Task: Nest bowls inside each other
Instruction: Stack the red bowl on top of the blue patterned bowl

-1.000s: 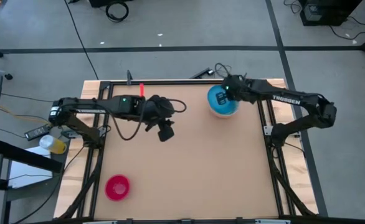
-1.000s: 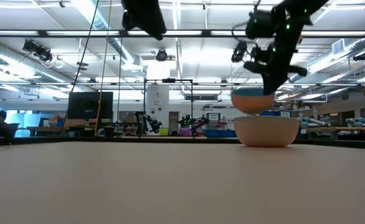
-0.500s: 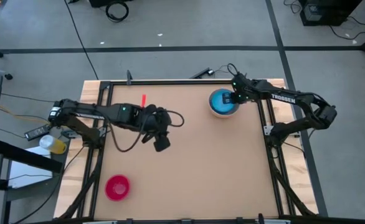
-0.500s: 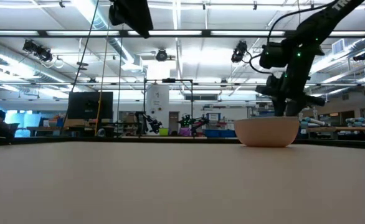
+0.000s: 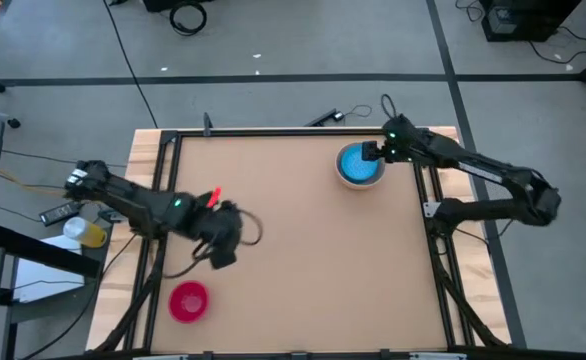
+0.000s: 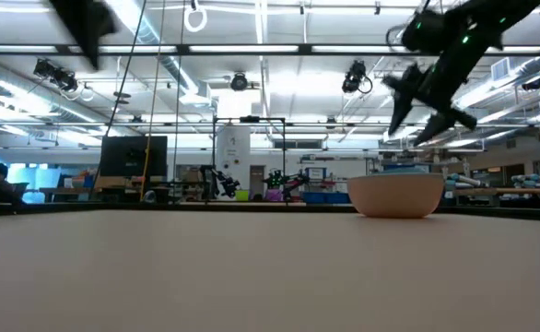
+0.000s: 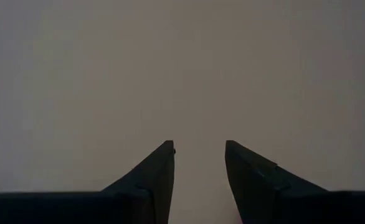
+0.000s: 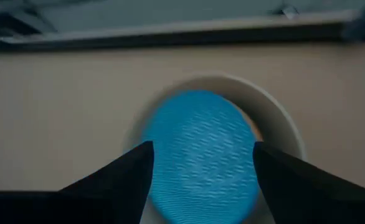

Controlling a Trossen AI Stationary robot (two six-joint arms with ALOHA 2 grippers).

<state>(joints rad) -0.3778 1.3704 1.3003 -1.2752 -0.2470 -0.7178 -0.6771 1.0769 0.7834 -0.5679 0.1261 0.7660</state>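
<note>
A stack of bowls [image 5: 359,166] stands on its base at the table's far right: a glittery blue bowl [image 8: 198,155] sits in a pale outer bowl [image 6: 394,195], with a sliver of orange bowl [image 8: 255,132] showing between them. My right gripper [image 8: 201,167] hangs open just above and to the right of the stack [image 5: 371,152], touching nothing. A magenta bowl [image 5: 188,301] rests near the front left corner. My left gripper [image 5: 222,257] hovers open over bare table a little beyond that bowl, fingers pointing steeply down [image 7: 199,149].
The brown table top [image 5: 303,250] lies bare between the stack and the magenta bowl. A black frame [image 5: 163,190] runs around the table. A red mark [image 5: 213,196] shows beside the left arm. The low view looks into a workshop beyond the far edge.
My right gripper has let the blue bowl down into the stack, opened, and drawn up again. My left gripper has swung from the table's far left toward the near edge and the magenta bowl, sinking a little and tipping more steeply down.
</note>
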